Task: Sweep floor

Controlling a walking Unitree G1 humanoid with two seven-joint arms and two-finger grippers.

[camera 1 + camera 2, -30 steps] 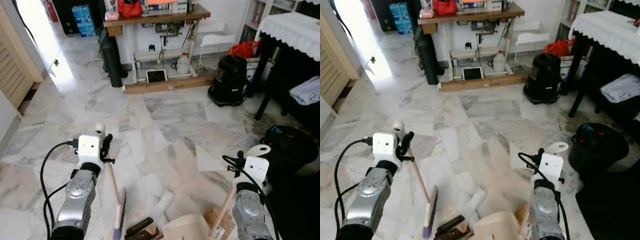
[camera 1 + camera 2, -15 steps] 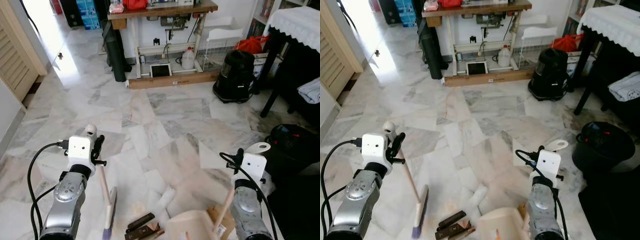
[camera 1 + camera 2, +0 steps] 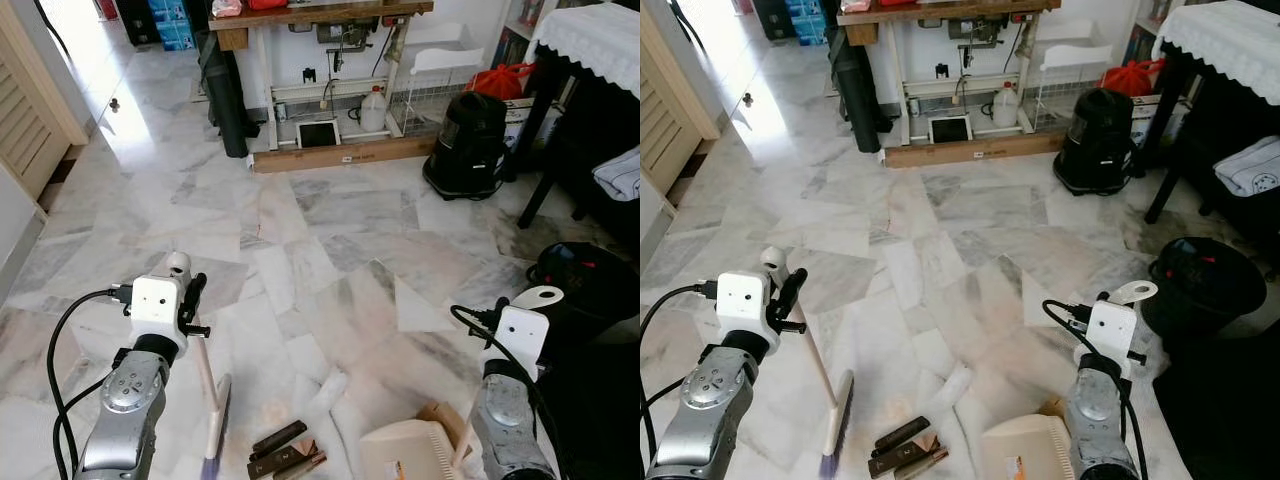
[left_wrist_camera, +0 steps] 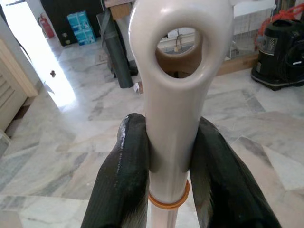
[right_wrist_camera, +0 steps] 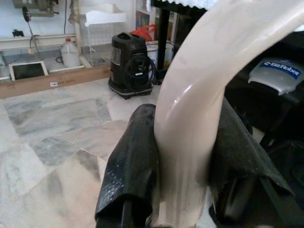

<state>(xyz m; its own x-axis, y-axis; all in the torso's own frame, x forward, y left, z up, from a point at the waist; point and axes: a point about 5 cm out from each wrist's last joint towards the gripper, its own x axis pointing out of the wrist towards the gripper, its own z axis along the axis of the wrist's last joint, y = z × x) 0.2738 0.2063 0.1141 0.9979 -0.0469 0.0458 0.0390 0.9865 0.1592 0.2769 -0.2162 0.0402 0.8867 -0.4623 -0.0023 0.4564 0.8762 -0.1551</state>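
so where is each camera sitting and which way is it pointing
Left eye view: on the head, looking forward and down at the marble floor; both silver arms show, with the broom and dustpan.
Right eye view: the stereo twin, same scene.
Left wrist view: along the left gripper, shut on the broom handle.
Right wrist view: along the right gripper, shut on the dustpan handle.
Both wrist views share the black vacuum cleaner.

R end effector (image 5: 183,156): 2 black fingers (image 5: 130,166) clamped on cream curved handle (image 5: 199,95), which arcs up w/ glossy sheen. Behind: marble floor (image 5: 52,128), black vacuum (image 5: 130,64) w/ coiled cord, white jug (image 5: 70,52), wire rack (image 5: 102,28), tablet (image 5: 27,70) on wood base.
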